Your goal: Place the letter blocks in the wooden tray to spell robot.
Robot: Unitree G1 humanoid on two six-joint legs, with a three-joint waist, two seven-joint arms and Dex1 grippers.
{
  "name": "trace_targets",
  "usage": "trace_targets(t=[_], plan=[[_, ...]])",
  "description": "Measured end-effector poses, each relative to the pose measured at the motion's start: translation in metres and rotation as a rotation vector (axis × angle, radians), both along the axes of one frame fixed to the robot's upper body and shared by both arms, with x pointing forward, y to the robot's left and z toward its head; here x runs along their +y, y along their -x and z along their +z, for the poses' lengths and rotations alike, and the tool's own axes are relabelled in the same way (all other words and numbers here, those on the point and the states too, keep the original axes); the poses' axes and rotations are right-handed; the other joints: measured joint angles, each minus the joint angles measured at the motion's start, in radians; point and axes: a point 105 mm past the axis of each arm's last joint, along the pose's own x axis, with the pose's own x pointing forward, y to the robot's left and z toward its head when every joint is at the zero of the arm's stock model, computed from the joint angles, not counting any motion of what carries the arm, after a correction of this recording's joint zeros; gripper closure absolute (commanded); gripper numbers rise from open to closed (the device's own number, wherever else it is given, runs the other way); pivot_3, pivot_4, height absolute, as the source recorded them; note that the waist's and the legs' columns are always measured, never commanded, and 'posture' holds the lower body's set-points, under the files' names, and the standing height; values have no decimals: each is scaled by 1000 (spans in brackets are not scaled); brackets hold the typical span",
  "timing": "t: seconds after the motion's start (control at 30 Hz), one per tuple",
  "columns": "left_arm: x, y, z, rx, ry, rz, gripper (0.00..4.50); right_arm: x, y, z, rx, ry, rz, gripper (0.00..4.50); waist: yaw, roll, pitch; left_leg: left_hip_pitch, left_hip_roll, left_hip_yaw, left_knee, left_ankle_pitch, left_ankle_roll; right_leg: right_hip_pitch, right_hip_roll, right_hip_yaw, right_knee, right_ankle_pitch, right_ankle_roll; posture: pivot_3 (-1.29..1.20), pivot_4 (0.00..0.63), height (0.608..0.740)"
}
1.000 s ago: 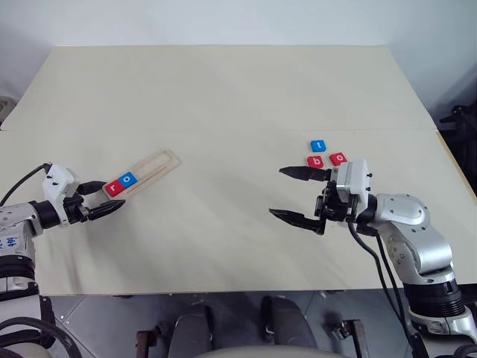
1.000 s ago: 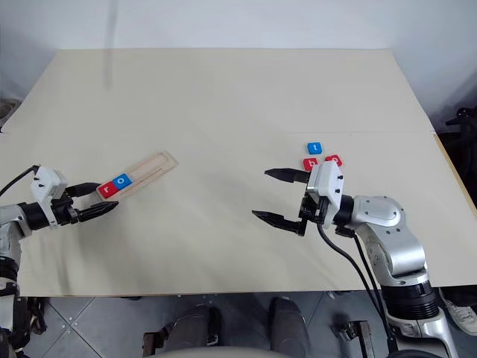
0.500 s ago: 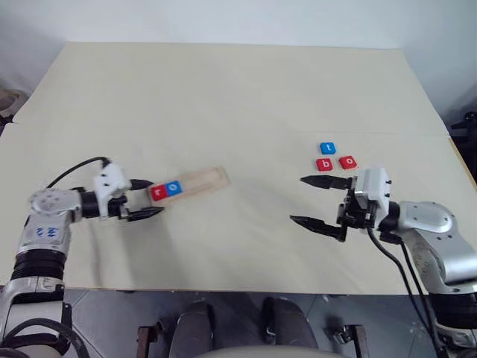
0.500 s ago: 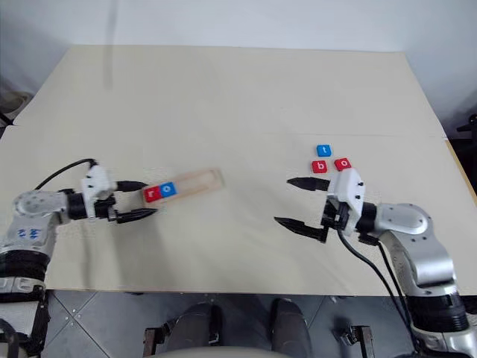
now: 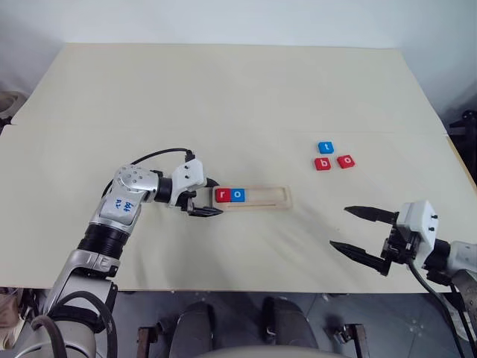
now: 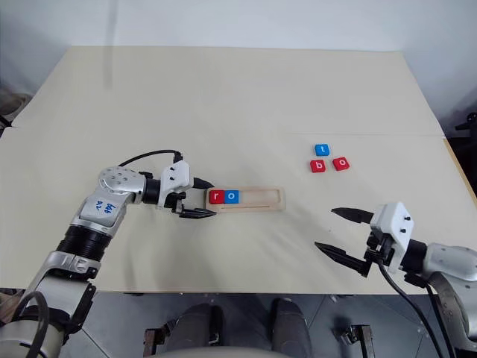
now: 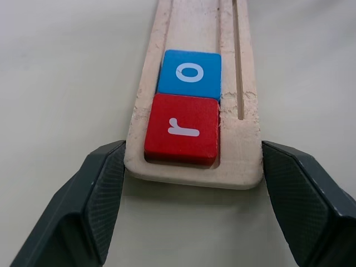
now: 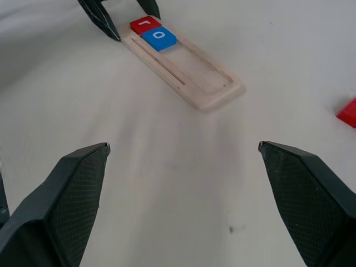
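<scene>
Pale wood marks the landmark: the wooden tray (image 5: 252, 197) lies flat on the cream surface (image 5: 223, 97), with a red "r" block (image 5: 222, 195) at its near-left end and a blue "o" block (image 5: 237, 195) touching it on the tray's right-hand side. The rest of the groove is bare. The left gripper (image 7: 189, 183) has its fingers (image 7: 103, 186) closed around the tray's end beside the "r", one finger against each long edge.

Well apart from the tray, up and to its right, sit the three loose blocks: a blue "t" block (image 5: 325, 148), with a red "b" block (image 5: 322, 164) and a red "o" block (image 5: 346, 161) just below it, side by side. The right gripper (image 5: 365, 233) hovers to the tray's lower right, fingers spread wide and empty.

From here the risks look like these. The loose trio sits tightly grouped, so wide fingers reaching for "b" could nudge "t" or "o" out of place. If the left grip on the tray slips or twists, the seated letters could slide along the groove. Picking "o" before "b" would spoil the order.
</scene>
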Motion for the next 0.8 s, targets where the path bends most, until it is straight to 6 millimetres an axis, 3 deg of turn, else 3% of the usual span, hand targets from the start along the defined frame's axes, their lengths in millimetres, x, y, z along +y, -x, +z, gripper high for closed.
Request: trace_targets(t=[0.43, 0.53, 0.67, 0.8], plan=[[3, 2, -4, 17, 39, -57, 1092, -3, 5, -1, 0, -3, -35, 0, 4, 0, 0, 0, 0, 0, 0, 0, 0, 1, 0, 0, -1, 0, 0, 0, 150, 740], [5, 0, -3, 9, 52, -46, 63, -3, 5, 0, -8, -2, -34, 0, 3, 0, 0, 0, 0, 0, 0, 0, 0, 1, 0, 0, 0, 0, 0, 0, 150, 740], [4, 1, 0, -2, 135, -24, 26, -4, 3, 0, -23, -11, -56, 0, 2, 0, 0, 0, 0, 0, 0, 0, 0, 1, 0, 0, 0, 0, 0, 0, 150, 740], [18, 2, -1, -33, 189, 32, 26, -10, 0, -2, -29, -29, -114, 0, 3, 0, 0, 0, 0, 0, 0, 0, 0, 1, 0, 0, 0, 0, 0, 0, 150, 740]])
